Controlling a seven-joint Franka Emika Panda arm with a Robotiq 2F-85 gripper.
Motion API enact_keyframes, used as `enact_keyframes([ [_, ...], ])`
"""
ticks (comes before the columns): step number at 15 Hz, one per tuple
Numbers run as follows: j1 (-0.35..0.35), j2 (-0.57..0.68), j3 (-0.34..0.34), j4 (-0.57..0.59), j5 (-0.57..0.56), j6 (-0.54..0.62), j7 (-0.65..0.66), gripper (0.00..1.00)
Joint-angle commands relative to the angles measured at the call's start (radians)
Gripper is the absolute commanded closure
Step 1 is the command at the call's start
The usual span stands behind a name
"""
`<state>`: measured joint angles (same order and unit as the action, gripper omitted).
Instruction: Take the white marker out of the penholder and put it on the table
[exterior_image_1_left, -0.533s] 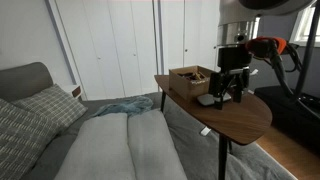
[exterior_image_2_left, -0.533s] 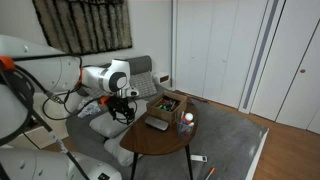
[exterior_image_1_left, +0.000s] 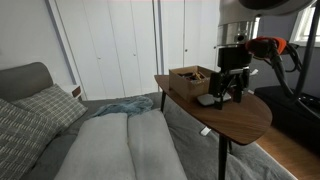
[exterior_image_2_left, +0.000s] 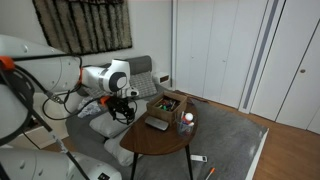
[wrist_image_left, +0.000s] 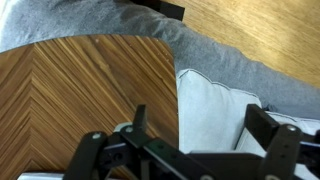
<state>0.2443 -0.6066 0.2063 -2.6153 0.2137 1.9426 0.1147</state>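
Observation:
The penholder (exterior_image_2_left: 185, 122) is a small greyish cup with a bit of red on top. It stands on the oval wooden table (exterior_image_2_left: 160, 143) near the edge far from the arm. The white marker is too small to make out among the tips in it. My gripper (exterior_image_2_left: 126, 108) hangs over the opposite table edge, well apart from the cup. In an exterior view (exterior_image_1_left: 232, 92) it stands in front of where the cup would be. In the wrist view the gripper (wrist_image_left: 200, 125) is open and empty, above the table edge (wrist_image_left: 80, 90) and a white cushion (wrist_image_left: 215, 100).
A shallow cardboard box (exterior_image_2_left: 167, 103) (exterior_image_1_left: 188, 80) sits at the back of the table, with a flat grey slab (exterior_image_2_left: 157, 124) (exterior_image_1_left: 207, 99) next to it. A grey sofa with cushions (exterior_image_1_left: 110, 140) stands beside the table. White closet doors fill the background.

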Motion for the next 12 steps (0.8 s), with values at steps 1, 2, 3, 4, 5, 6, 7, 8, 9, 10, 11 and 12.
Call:
enact_keyframes([
  [1, -0.003, 0.0, 0.002, 0.001, 0.001, -0.002, -0.001, 0.0],
  [2, -0.003, 0.0, 0.002, 0.001, 0.001, -0.002, -0.001, 0.0],
  [3, -0.003, 0.0, 0.002, 0.001, 0.001, -0.002, -0.001, 0.0],
  [4, -0.003, 0.0, 0.002, 0.001, 0.001, -0.002, -0.001, 0.0],
  [5, -0.022, -0.044, -0.002, -0.017, -0.01, 0.014, 0.024, 0.0],
  [6, -0.036, -0.091, -0.01, -0.033, -0.011, 0.026, 0.044, 0.0],
  [7, -0.045, -0.096, 0.014, -0.016, -0.011, 0.045, 0.099, 0.0],
  [8, -0.054, -0.117, 0.016, -0.008, -0.009, 0.049, 0.124, 0.0],
  [9, -0.067, -0.145, 0.016, -0.006, -0.015, 0.053, 0.147, 0.0],
  [10, -0.079, -0.177, 0.015, -0.005, -0.02, 0.056, 0.167, 0.0],
  [11, -0.089, -0.202, 0.015, 0.0, -0.024, 0.069, 0.179, 0.0],
  [12, -0.102, -0.215, 0.015, 0.012, -0.039, 0.066, 0.182, 0.0],
])
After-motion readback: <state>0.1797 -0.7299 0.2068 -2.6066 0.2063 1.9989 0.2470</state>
